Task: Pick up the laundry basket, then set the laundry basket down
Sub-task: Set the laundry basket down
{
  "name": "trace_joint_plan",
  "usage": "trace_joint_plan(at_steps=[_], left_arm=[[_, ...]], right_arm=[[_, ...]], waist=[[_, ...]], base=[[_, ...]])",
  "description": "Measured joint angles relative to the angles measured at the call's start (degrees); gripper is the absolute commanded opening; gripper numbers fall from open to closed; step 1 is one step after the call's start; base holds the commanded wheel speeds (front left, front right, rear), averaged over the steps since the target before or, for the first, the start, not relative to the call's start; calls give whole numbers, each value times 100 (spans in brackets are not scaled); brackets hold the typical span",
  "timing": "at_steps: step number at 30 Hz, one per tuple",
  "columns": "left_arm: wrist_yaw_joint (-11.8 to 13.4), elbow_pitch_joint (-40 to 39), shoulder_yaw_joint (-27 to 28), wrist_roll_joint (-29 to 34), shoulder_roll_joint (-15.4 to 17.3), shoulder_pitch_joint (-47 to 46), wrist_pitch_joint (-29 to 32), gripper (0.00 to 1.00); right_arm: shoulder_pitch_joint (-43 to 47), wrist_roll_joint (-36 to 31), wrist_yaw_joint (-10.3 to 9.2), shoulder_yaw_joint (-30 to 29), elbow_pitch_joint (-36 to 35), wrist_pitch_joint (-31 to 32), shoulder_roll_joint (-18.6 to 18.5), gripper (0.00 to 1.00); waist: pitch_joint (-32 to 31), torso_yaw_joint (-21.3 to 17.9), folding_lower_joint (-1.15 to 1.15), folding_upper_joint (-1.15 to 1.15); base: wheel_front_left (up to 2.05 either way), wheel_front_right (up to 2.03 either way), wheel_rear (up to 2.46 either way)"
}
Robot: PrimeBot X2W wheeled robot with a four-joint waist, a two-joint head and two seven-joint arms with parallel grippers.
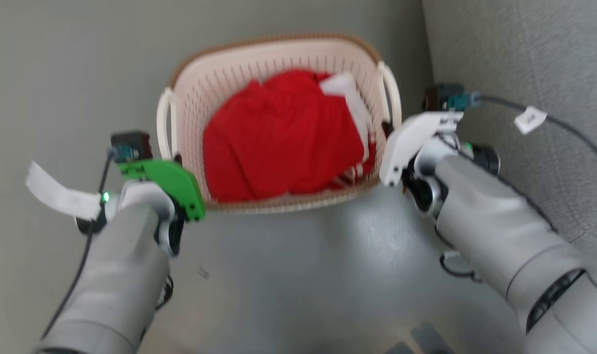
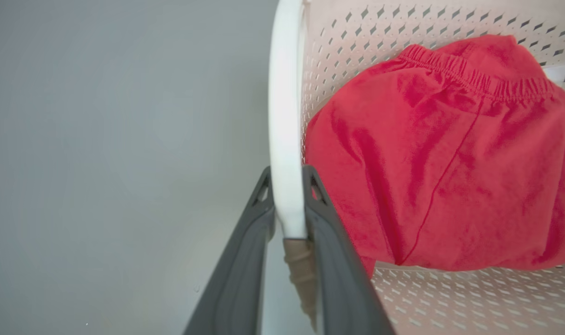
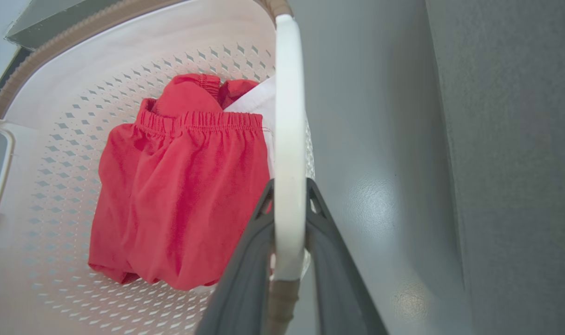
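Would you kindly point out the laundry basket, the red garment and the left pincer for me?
laundry basket (image 1: pixel 278 61): head view, far inner wall.
red garment (image 1: pixel 283 137): head view, middle of the cloth.
left pincer (image 2: pixel 288 174): left wrist view, midway between its two tips.

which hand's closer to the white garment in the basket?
Right. The right hand grips the right handle, with the white garment just inside it; the left hand grips the left handle, across the red shorts from it.
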Motion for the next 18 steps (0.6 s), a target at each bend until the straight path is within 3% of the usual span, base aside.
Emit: trace_joint_plan(at_steps=[18], left_arm=[[2, -94, 147, 166, 123, -1299, -203, 0]], right_arm=[[-1394, -207, 0, -153, 178, -342, 2, 0]], waist=[[1347, 48, 0, 0]], base=[[0, 0, 0]])
